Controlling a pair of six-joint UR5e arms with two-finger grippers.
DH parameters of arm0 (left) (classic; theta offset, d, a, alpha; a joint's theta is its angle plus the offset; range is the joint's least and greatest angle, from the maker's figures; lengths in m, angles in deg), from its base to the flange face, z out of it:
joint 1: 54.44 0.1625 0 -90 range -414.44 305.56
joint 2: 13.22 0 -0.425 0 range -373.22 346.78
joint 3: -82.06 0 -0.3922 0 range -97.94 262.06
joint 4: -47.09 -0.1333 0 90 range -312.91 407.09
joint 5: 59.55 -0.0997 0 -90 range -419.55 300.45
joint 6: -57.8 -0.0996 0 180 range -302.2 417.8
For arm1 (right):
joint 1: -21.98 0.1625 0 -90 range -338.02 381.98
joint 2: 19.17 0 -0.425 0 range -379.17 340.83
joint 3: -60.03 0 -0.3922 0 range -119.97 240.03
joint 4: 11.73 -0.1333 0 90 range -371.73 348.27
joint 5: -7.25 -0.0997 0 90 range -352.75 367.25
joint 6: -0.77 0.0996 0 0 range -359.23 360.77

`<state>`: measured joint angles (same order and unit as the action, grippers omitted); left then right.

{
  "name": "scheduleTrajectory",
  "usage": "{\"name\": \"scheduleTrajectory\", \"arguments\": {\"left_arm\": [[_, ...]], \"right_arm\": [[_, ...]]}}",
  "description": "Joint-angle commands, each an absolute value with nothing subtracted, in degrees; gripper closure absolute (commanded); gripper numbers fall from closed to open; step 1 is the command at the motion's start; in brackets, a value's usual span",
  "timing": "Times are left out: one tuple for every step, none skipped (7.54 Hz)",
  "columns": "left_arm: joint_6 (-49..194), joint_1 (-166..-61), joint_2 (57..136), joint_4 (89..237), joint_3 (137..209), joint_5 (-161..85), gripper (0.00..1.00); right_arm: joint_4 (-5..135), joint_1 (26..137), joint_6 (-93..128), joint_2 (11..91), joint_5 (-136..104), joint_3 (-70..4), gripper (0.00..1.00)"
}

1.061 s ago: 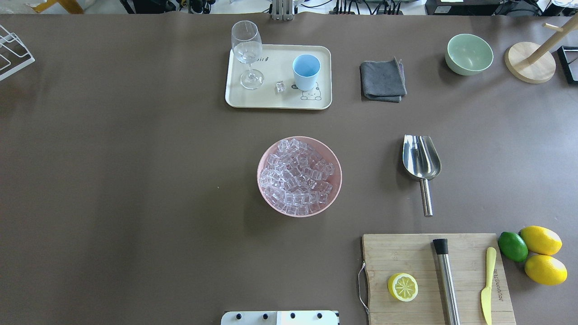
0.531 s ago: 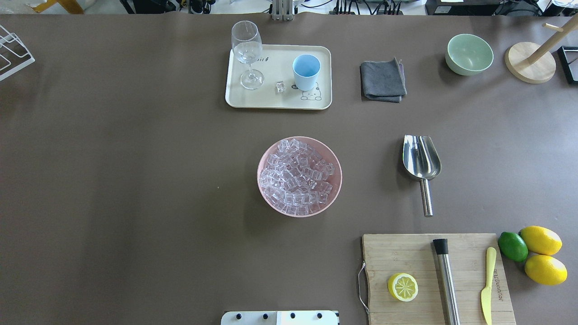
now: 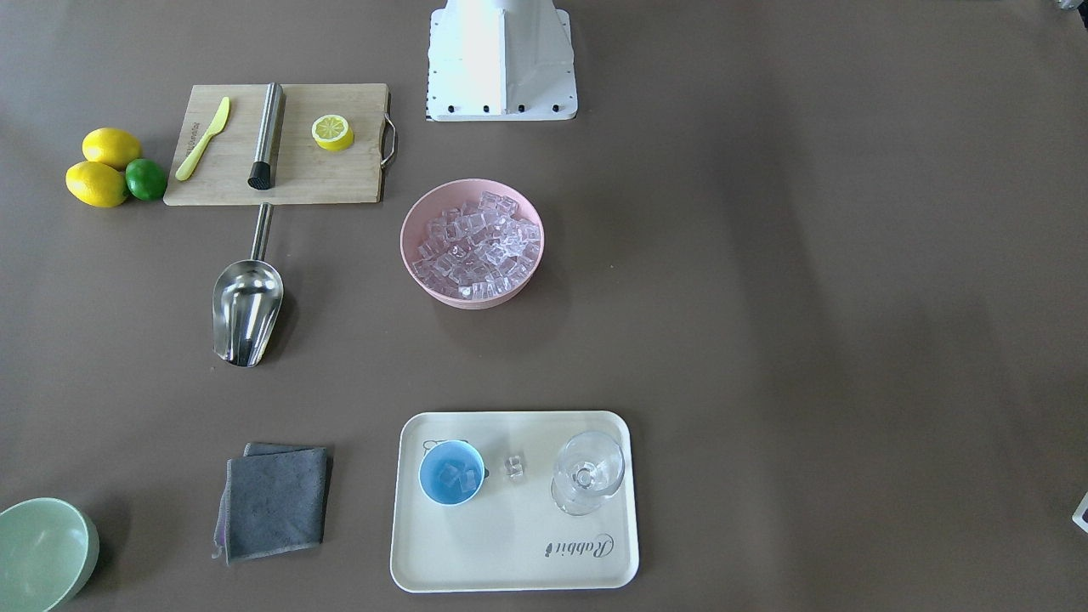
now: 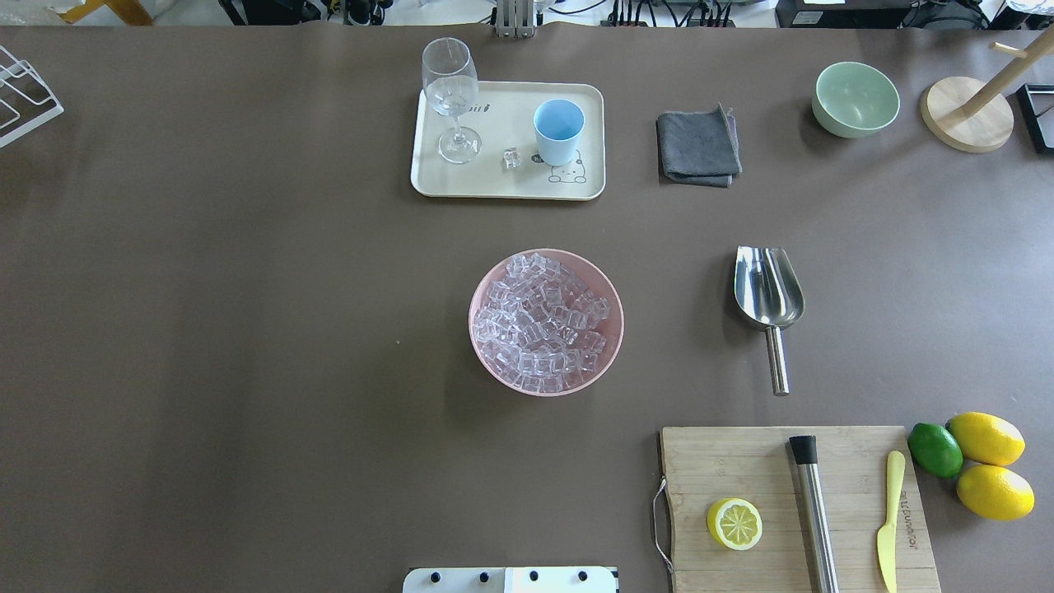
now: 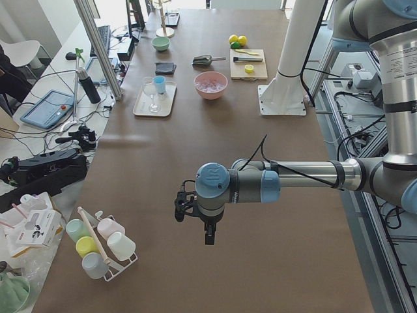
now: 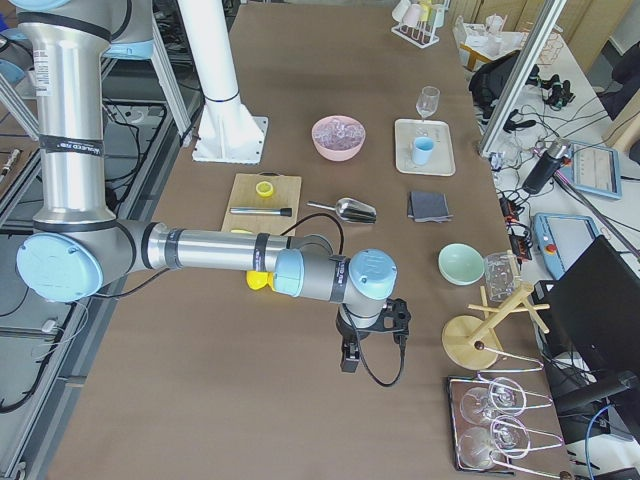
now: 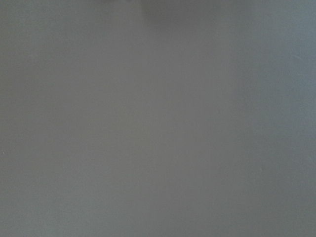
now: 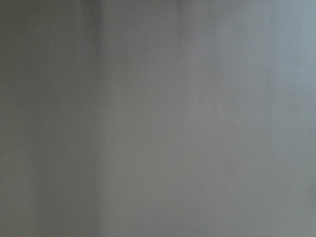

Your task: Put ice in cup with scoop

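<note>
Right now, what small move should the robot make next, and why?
Probably bring the right gripper to the handle of the scoop: it lies ungripped on that arm's side, and the ice sits waiting in the pink bowl.

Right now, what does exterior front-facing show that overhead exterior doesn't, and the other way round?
Front-facing only: it looks straight down into the cup and shows ice in it.
Overhead only: the wooden stand and wire rack near the far corners. In that view the cup's own wall hides its bottom.
Both: the pink bowl heaped with cubes, the scoop lying on the table, and the tray with the cup, the wine glass and one loose cube between them.
</note>
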<state>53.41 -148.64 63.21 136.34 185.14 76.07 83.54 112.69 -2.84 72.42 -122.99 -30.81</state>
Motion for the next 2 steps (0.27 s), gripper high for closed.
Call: {"name": "scheduleTrajectory", "arguments": {"left_arm": [[53.4,-148.6,63.6,136.4,185.2,76.2,0.02],[53.4,-148.6,63.9,136.4,185.1,76.1,0.02]], "right_arm": [[83.5,112.7,-2.8,72.5,-123.0,-30.8,0.0],[83.5,112.7,-2.8,72.5,-123.0,-30.9,0.0]]}}
